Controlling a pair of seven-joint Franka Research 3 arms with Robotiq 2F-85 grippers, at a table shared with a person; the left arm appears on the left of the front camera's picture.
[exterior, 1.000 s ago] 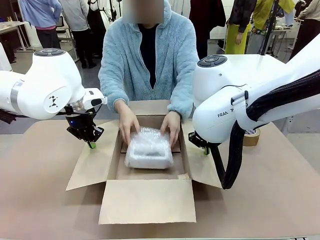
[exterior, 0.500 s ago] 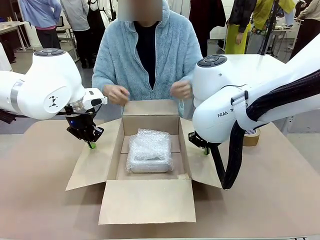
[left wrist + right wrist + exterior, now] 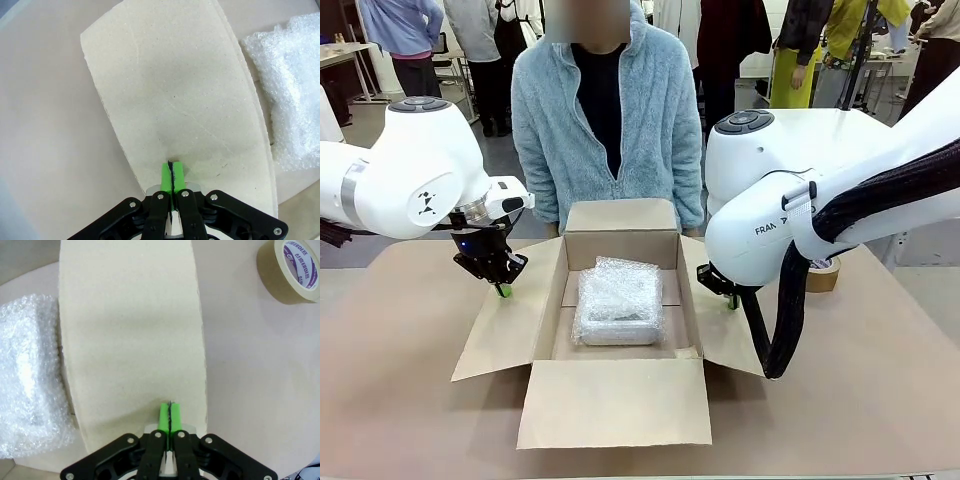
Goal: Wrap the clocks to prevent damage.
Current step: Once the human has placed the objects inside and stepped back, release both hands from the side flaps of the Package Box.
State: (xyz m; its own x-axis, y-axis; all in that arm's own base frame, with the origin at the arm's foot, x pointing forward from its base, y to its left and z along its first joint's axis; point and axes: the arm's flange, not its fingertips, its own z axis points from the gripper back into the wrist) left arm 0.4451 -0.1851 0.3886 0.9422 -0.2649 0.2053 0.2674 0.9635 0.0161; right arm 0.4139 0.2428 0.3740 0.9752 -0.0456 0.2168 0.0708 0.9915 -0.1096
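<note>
A: What is seen from the front?
B: The bubble-wrapped clocks [image 3: 618,302] are laid flat inside the open box [image 3: 620,216] on the table [image 3: 400,380]. The left hand [image 3: 503,289] and right hand [image 3: 731,300] are held at the side flaps.
A: From the left wrist?
B: The left hand is seen fully closed, nothing held, over the left flap [image 3: 175,90].
A: The right wrist?
B: The right hand is likewise closed and empty over the right flap [image 3: 130,330]; a tape roll [image 3: 292,267] is seen nearby.
</note>
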